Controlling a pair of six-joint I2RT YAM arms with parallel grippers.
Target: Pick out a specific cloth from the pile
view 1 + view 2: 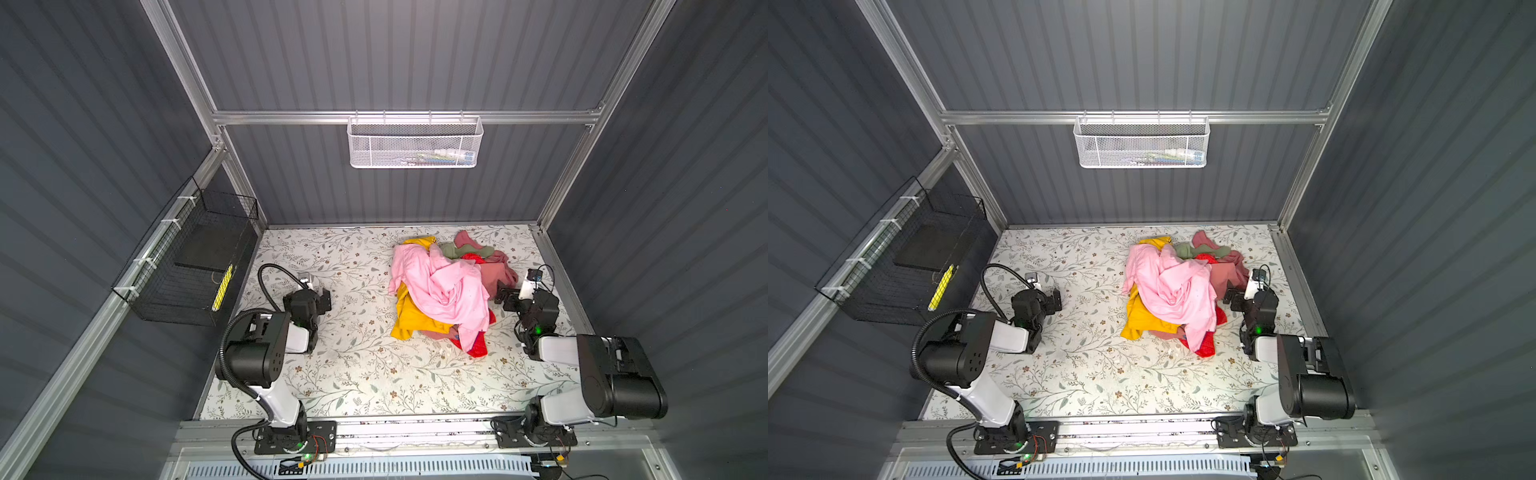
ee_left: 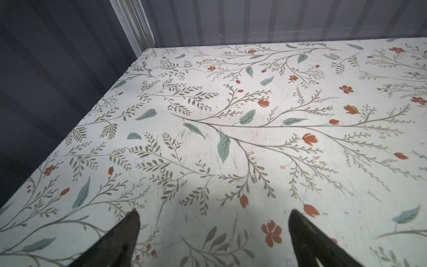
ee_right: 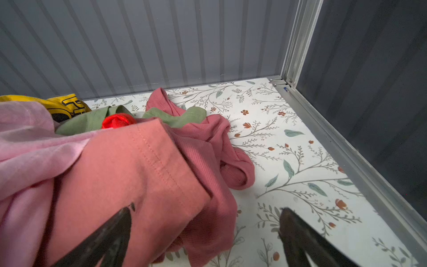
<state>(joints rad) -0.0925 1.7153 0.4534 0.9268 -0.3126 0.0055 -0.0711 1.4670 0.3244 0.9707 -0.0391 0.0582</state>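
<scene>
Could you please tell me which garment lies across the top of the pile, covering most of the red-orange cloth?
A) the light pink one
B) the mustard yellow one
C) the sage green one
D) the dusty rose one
A: in both top views the light pink garment drapes across the top, and the red-orange cloth shows only as small patches at its edges.

Left and near, the table (image 1: 353, 374) lies bare; the pile (image 1: 440, 282) fills the far right, close against the right gripper (image 1: 502, 296).
</scene>
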